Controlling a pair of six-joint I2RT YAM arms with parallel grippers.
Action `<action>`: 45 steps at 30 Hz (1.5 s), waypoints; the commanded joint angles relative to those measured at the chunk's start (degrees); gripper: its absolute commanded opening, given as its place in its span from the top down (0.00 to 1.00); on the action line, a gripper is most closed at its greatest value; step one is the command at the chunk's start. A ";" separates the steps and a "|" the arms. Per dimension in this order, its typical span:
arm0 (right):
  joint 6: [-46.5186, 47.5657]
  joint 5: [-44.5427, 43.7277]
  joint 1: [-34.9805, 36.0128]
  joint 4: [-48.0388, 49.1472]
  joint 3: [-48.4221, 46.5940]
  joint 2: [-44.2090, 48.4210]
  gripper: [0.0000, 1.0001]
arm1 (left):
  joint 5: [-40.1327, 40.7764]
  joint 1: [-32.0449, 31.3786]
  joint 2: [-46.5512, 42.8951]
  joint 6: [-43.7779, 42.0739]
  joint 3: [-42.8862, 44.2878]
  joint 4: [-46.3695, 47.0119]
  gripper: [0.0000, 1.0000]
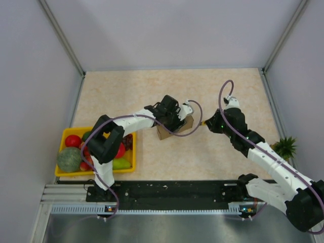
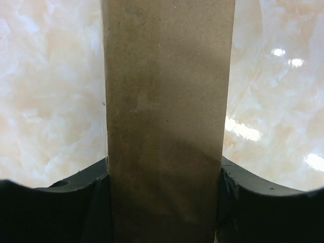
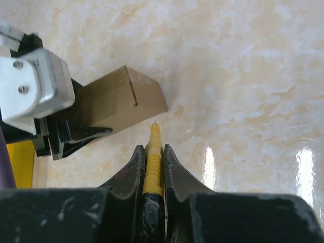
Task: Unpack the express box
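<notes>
The express box (image 1: 163,133), small and plain brown, lies near the middle of the table. It fills the centre of the left wrist view as a brown cardboard face (image 2: 167,101). My left gripper (image 1: 177,116) reaches over it from the left, and its black fingers (image 2: 76,202) press against both sides of the box, shut on it. My right gripper (image 1: 208,123) hovers just right of the box, shut on a thin tool with a yellow ribbed tip (image 3: 154,139). The tip points at the box's near corner (image 3: 152,101) and stops a little short of it.
A yellow fruit tray (image 1: 63,134) with red and green fruit stands at the left front, beside the left arm's base. A small green plant (image 1: 285,147) sits at the right edge. Grey walls enclose the marbled tabletop (image 1: 152,91).
</notes>
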State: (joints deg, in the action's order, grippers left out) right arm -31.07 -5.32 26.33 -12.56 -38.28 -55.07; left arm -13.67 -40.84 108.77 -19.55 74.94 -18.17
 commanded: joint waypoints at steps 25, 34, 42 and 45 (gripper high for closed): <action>5.32 5.59 -0.66 17.83 1.02 -3.82 1.00 | 4.09 -3.98 -6.29 -17.36 -9.02 4.29 0.62; 5.06 3.92 -0.66 17.22 1.10 -4.96 1.00 | 1.63 -3.98 -5.50 -17.54 -6.91 0.95 0.62; 4.79 4.35 -0.66 15.72 1.19 -4.70 1.00 | 1.81 -3.90 -5.15 -17.63 -6.65 0.77 0.64; 3.74 4.79 -0.58 16.33 1.89 -4.43 1.00 | 2.24 -3.90 -4.71 -17.54 -6.30 0.77 0.64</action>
State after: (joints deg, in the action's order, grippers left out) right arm -26.22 -0.95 26.33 2.07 -36.73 -60.03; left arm -10.90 -44.58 103.24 -36.18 67.20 -14.35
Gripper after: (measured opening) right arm 0.091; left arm 0.573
